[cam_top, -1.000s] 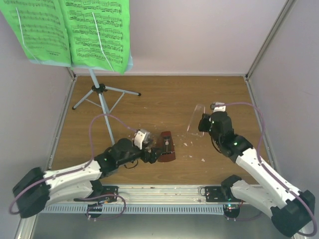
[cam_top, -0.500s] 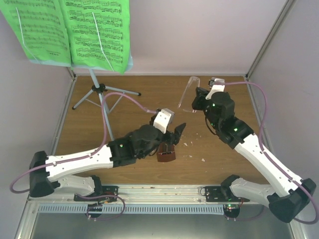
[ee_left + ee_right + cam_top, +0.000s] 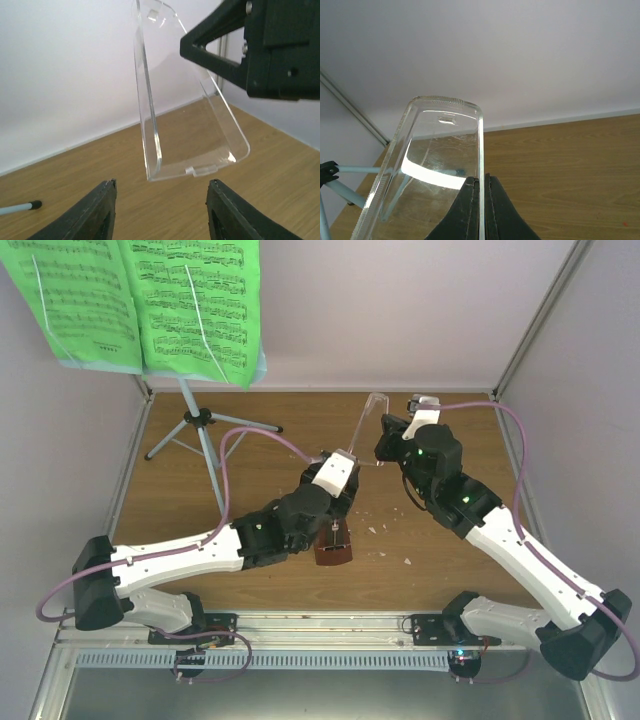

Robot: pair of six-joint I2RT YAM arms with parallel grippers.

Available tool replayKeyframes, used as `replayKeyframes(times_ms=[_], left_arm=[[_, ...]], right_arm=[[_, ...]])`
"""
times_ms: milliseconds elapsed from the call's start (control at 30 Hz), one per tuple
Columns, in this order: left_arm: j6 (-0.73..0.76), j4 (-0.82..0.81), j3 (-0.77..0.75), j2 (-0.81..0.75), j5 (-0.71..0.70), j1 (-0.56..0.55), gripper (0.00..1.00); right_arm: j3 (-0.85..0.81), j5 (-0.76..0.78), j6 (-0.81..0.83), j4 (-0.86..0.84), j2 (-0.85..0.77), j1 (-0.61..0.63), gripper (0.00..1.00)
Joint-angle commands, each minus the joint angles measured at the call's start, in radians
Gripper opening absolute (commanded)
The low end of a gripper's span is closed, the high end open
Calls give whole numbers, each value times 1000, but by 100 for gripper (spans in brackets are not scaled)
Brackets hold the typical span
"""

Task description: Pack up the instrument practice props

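The small reddish-brown metronome (image 3: 332, 543) lies on the wooden table, just in front of my left gripper (image 3: 351, 482). That gripper is open and empty in the left wrist view (image 3: 161, 200), pointing at a clear plastic cover (image 3: 190, 110). My right gripper (image 3: 386, 444) is shut on the cover's edge (image 3: 480, 182) and holds the cover (image 3: 368, 430) in the air; the cover fills the left of the right wrist view (image 3: 435, 150). The pale blue music stand (image 3: 205, 455) stands at the back left and carries the bright green sheet music (image 3: 150, 300).
White crumbs (image 3: 380, 530) lie scattered right of the metronome, one more nearer the front (image 3: 408, 562). The stand's grey tripod legs (image 3: 215, 422) spread over the back left floor. Pale walls close in the table at the back and both sides.
My left gripper has risen and swung back-right towards the cover. My right gripper has carried the clear cover up and back-left.
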State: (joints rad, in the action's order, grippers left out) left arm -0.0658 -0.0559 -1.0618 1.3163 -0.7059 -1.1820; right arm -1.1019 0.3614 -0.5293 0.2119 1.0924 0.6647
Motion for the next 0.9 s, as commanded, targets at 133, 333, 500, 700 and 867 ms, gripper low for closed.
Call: replayKeyframes(times_ms=[133, 333, 500, 700, 867], left_arm=[[104, -181, -34, 8, 48, 29, 44], [154, -187, -56, 39, 59, 53, 39], [173, -180, -59, 47, 12, 59, 28], [197, -182, -60, 57, 4, 59, 20], [207, -182, -64, 67, -6, 59, 13]], right_arm=[[-24, 0, -8, -39, 4, 12, 0], [-26, -12, -11, -39, 3, 12, 0], [-26, -17, -12, -43, 5, 13, 0], [-26, -22, -14, -48, 10, 13, 1], [-25, -23, -14, -47, 14, 13, 1]])
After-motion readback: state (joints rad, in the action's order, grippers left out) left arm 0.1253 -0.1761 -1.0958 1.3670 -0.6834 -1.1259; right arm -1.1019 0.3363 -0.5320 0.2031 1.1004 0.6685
